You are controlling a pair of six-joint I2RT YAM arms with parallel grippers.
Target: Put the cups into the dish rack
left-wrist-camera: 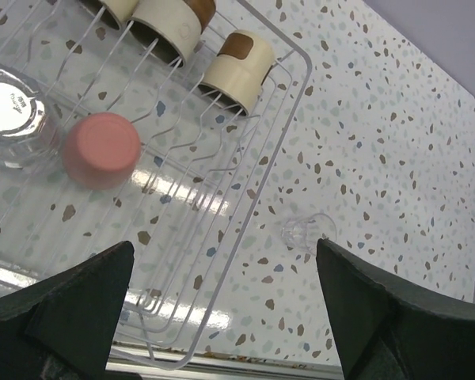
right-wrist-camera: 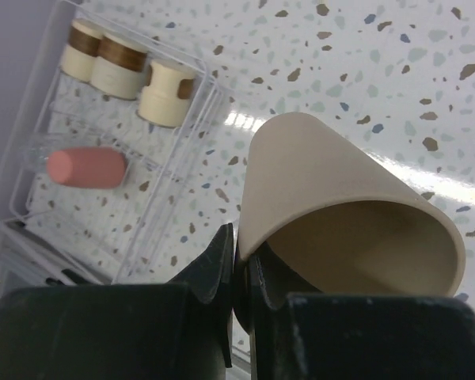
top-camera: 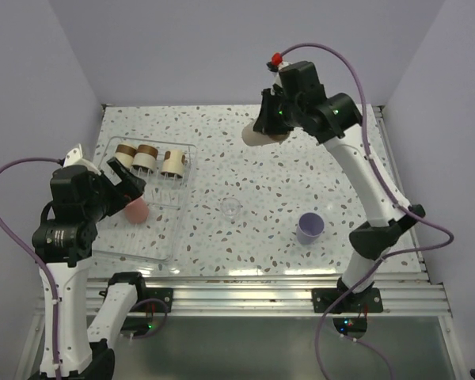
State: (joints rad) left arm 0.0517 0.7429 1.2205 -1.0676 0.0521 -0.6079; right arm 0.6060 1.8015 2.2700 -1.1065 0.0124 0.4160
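My right gripper point(top-camera: 263, 127) is shut on the rim of the tall beige cup point(right-wrist-camera: 332, 198) and holds it high above the table's far middle point(top-camera: 263, 136). The clear dish rack point(top-camera: 174, 237) lies at the left. In it are three cream cups with brown bands point(top-camera: 148, 159), a coral-red cup point(top-camera: 135, 210) upside down, and a clear cup point(left-wrist-camera: 12, 111). My left gripper point(top-camera: 125, 184) is open and empty above the rack. A second clear cup point(top-camera: 232, 207) and a lavender cup point(top-camera: 309, 227) stand on the table.
Purple walls close in the speckled table point(top-camera: 222, 134) at the back and both sides. A metal rail point(top-camera: 245, 297) runs along the near edge. The right arm's cable point(top-camera: 356, 75) loops above the far right.
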